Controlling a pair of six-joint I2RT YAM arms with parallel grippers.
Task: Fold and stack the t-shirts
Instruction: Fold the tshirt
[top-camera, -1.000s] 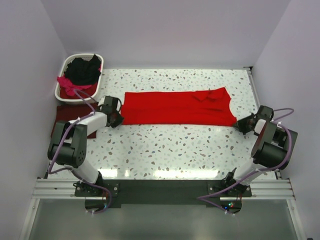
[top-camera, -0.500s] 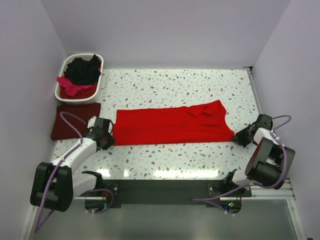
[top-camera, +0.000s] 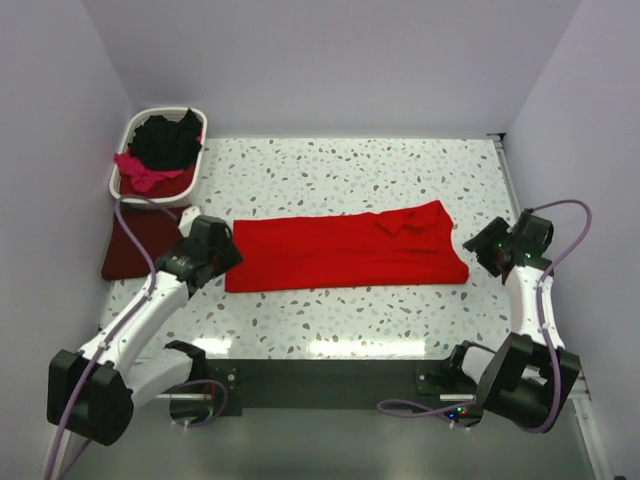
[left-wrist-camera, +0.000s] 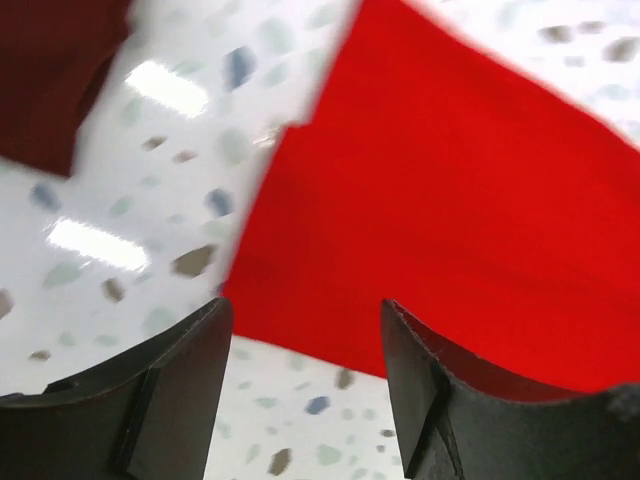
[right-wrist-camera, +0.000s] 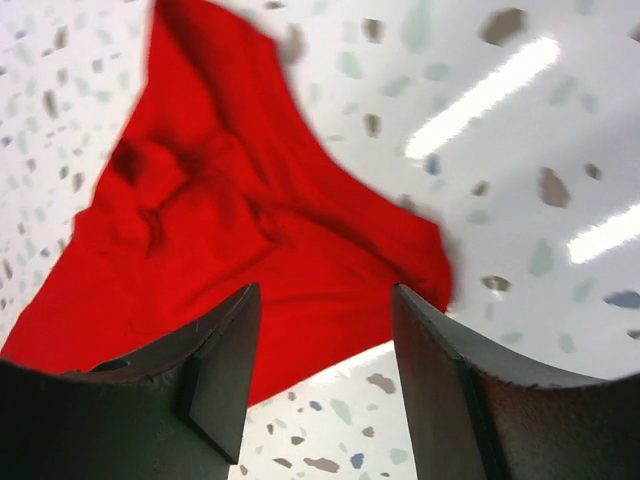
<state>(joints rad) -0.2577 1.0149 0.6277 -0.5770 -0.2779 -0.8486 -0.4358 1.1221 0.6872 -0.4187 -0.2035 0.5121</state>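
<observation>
Jaws on both sides gape empty: left gripper (left-wrist-camera: 305, 322) over the left end of the long bright red cloth t-shirt (left-wrist-camera: 450, 200) lying flat mid-table, right gripper (right-wrist-camera: 325, 300) over its right end. Only the top view shows the white plastic laundry basket (top-camera: 117, 172), far left. A second ago both were clamped shut, shirt farther back.
</observation>
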